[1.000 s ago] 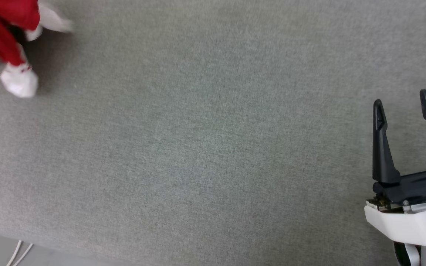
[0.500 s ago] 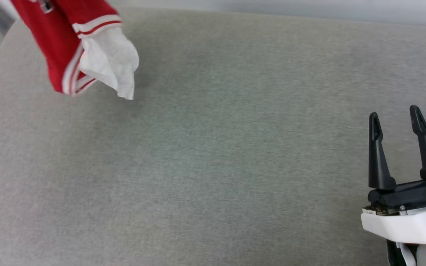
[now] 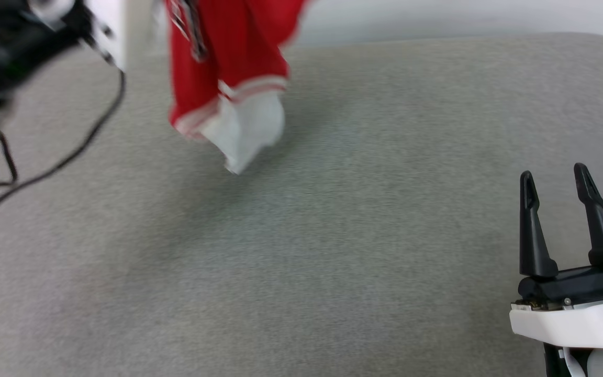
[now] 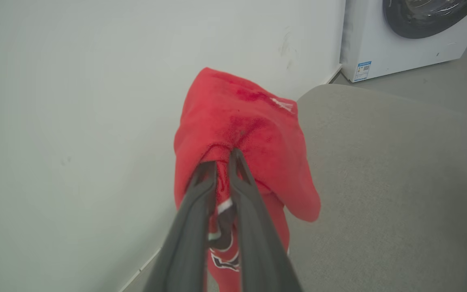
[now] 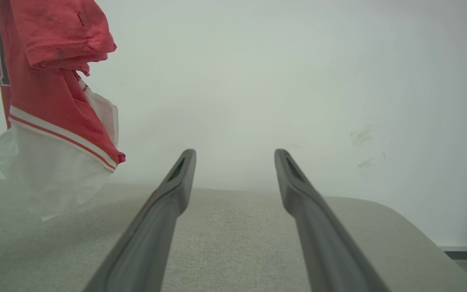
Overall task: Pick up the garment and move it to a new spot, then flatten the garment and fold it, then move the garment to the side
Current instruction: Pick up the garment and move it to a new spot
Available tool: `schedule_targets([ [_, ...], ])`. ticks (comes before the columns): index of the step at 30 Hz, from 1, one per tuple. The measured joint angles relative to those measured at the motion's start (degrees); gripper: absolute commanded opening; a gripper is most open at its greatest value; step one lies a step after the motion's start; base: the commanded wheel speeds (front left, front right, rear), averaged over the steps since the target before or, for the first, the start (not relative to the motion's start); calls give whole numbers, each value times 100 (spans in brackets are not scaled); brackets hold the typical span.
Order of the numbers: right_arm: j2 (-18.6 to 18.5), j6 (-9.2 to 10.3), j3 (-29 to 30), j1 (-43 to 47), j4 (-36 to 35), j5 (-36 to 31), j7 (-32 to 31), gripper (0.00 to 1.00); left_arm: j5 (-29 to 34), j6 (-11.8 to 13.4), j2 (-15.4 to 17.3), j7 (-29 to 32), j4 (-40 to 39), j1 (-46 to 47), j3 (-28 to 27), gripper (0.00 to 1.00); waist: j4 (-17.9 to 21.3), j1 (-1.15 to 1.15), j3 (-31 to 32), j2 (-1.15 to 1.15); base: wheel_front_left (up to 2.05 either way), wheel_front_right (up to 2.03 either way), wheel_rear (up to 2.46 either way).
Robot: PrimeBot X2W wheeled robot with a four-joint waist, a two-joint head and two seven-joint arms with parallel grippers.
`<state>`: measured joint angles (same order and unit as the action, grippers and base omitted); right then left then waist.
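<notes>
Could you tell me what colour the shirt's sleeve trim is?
White with a thin red stripe, on the red jersey shirt; clearest in the right wrist view.

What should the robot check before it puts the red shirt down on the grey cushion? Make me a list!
1. Left end effector shut on the red jersey shirt: ok.
2. Right end effector open, holding nothing: ok.
3. Right end effector apart from the shirt: ok.
4. Shirt's white sleeve lifted off the grey fabric surface: cannot tell; its tip hangs very low.
5. Shirt flat enough to fold: not ok; it hangs bunched.
6. Black cable apart from the shirt: ok.
</notes>
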<state>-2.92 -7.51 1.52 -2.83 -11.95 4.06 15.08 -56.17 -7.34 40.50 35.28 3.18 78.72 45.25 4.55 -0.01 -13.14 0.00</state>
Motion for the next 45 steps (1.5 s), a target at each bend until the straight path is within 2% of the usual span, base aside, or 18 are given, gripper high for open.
schedule_targets([
  [7, -1, 0, 0, 9, 43, 52, 0, 100, 54, 0, -275, -236, -229, -659, 570, 0, 425, 0, -83, 0, 0, 0, 0],
  [8, 0, 0, 10, 7, 79, 53, 0, 100, 73, 0, -459, -330, -240, -1120, 1007, 0, 496, 0, -184, 0, 0, 0, 0],
  [17, 0, 0, 34, -64, 147, 57, 0, 100, 108, 2, -1244, -880, 413, -2535, 2518, 0, 592, 1, -389, 0, 0, 0, 0],
  [22, 0, 0, 68, -66, 186, 55, 0, 100, 124, 1, -1672, -921, 637, -3250, 2803, 0, 568, 1, -430, 0, 0, 0, 0],
  [26, 0, 0, 79, -68, 235, 52, 0, 100, 305, 2, -1813, -769, 662, -3542, 2807, 0, 508, 1, -424, 0, 0, 0, 0],
  [28, 1, 0, 75, -66, 261, 44, 0, 100, 439, 1, -1866, -923, 746, -3587, 2817, 0, 474, 1, -390, 0, 0, 0, 0],
  [29, 0, 0, 78, -62, 275, 42, 0, 100, 524, 0, -1900, -1120, 843, -3565, 2822, 91, 454, 0, -360, 0, 0, 0, 0],
  [30, 0, 0, 77, -57, 288, 32, 0, 100, 580, 0, -1936, -1312, 920, -3528, 2825, 100, 434, 0, -323, 0, 0, 0, 0],
  [33, 1, 0, 82, 11, 332, -8, 0, 100, 740, 4, -2083, -2030, 1081, -3432, 2686, 100, 372, 1, -176, 0, 0, 0, 0],
  [37, 0, 0, 114, 167, 385, -48, 0, 100, 1172, 275, -2235, -2942, 1223, -3299, 2424, 100, 257, 1, 63, 0, 0, 0, 0],
  [42, 0, 0, 104, 347, 460, -110, 0, 100, 1703, 998, -2229, -3940, 1354, -3271, 2076, 100, 26, 0, 317, 0, 0, 0, 0],
  [45, 1, 0, 99, 416, 483, -119, 0, 100, 1905, 1494, -2097, -4525, 1429, -3298, 1789, 100, -126, 0, 436, 0, 0, 0, 0],
])
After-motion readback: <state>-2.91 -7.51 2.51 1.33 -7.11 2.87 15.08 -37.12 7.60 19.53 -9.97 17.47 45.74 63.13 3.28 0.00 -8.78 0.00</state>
